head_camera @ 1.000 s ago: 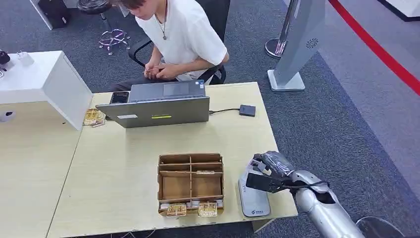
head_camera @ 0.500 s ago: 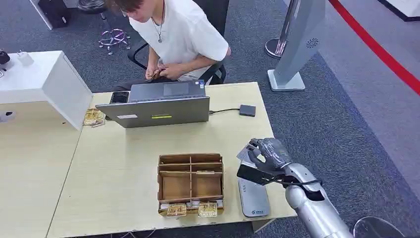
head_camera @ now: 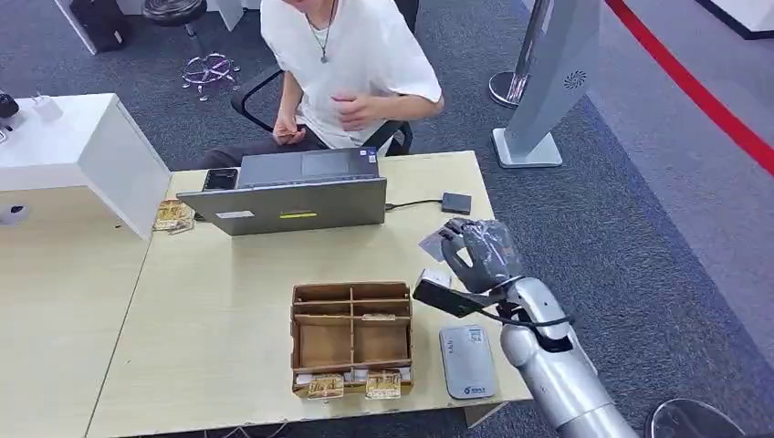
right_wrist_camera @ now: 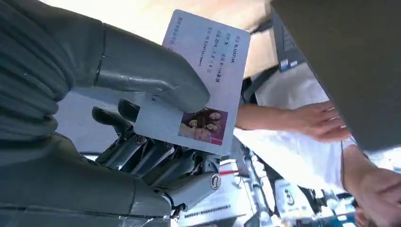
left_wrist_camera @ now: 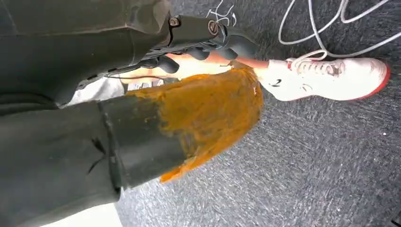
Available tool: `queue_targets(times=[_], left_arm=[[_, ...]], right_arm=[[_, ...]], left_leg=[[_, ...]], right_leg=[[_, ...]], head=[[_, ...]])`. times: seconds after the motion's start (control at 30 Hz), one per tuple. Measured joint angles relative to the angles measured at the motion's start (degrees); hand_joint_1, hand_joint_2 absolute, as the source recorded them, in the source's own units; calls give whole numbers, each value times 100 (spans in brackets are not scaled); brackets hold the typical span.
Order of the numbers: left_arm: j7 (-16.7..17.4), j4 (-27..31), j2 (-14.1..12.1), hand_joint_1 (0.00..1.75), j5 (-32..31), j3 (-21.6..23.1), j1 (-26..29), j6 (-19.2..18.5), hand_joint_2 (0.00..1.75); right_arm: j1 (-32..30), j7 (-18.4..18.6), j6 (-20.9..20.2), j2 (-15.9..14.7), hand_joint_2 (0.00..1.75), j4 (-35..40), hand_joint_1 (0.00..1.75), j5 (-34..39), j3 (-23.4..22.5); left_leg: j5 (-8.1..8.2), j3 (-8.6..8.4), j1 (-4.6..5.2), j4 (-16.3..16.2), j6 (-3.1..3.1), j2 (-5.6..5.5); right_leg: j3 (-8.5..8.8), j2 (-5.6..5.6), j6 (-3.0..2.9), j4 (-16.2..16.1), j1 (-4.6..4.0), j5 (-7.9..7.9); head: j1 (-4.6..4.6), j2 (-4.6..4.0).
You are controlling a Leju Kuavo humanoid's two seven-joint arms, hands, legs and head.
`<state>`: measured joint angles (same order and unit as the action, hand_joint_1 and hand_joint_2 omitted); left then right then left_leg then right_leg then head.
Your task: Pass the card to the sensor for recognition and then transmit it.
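Above the table's right side, in the head view, the right hand (head_camera: pixel 481 255) is raised, a card (head_camera: pixel 432 243) pinched in it, beyond the grey sensor (head_camera: pixel 466 361) lying on the wooden table (head_camera: pixel 228 274). From the right wrist, the card (right_wrist_camera: pixel 198 80) is clamped under the thumb. From the left wrist, the left hand (left_wrist_camera: pixel 198 40) hangs over carpet, fingers open.

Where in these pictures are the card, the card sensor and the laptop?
card (right_wrist_camera: pixel 203 71): right wrist view, its printed face.
sensor (head_camera: pixel 466 362): head view, its flat grey top.
laptop (head_camera: pixel 294 204): head view, back of its lid.
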<state>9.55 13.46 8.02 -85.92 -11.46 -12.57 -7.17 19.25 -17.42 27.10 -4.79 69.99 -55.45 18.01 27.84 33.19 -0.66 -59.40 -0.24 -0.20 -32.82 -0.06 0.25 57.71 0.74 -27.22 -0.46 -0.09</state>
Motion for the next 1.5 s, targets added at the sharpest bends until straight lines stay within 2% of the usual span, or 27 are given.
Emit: queue_targets(times=[0.5,0.63,0.73,0.77,0.8,0.83,0.87,1.1,1.27,1.4,1.5], left_arm=[[-57,0,85,0,-164,232,-64,-120,0],[-70,0,105,0,-214,313,-78,-144,0],[-103,0,123,0,-271,357,-86,-181,0],[-105,0,133,0,-280,367,-90,-190,0],[-107,0,136,0,-295,387,-93,-197,0],[-112,0,140,0,-310,409,-96,-210,0],[-120,0,140,0,-324,424,-99,-225,0],[-168,0,142,0,-389,538,-114,-251,0],[-186,0,140,0,-391,623,-128,-289,0],[-205,0,133,0,-391,684,-128,-297,0],[-227,0,125,0,-391,706,-128,-297,0]], right_arm=[[483,492,881,278,175,-74,175,-837,247],[604,682,1189,356,175,-114,175,-1453,269],[637,704,1227,435,175,-96,175,-1858,234],[643,704,1231,459,175,-96,155,-1947,219],[647,704,1233,477,175,-96,10,-2016,205],[649,704,1233,496,175,-98,10,-2066,190],[650,706,1233,514,175,-98,0,-2105,177],[659,643,1233,584,175,-133,0,-2063,61],[658,403,1194,597,175,-203,0,-1104,55],[599,247,883,588,175,-107,0,-413,88],[492,-29,546,564,175,59,0,138,107]], left_leg=[[0,0,0,0,0,0],[0,0,0,0,0,0],[0,-1,0,0,0,0],[0,-1,0,0,0,0],[0,0,0,0,0,0],[0,0,0,0,0,-1],[0,0,0,0,0,0],[0,0,0,-1,0,0],[0,-1,0,-1,0,0],[0,-1,0,-1,0,0],[0,0,0,-1,0,-1]], right_leg=[[0,0,0,1,0,0],[-1,0,0,1,0,0],[-1,0,0,1,0,0],[-1,0,0,1,0,0],[-1,0,0,1,0,0],[-1,0,0,1,0,0],[-1,0,0,1,0,0],[-1,0,0,0,0,0],[-1,0,0,0,0,0],[-3,1,0,0,0,0],[-4,0,0,0,0,0]], head=[[2,0],[2,0],[0,0],[2,0],[2,0],[2,0],[2,0],[2,0],[2,0],[0,0],[2,0]])
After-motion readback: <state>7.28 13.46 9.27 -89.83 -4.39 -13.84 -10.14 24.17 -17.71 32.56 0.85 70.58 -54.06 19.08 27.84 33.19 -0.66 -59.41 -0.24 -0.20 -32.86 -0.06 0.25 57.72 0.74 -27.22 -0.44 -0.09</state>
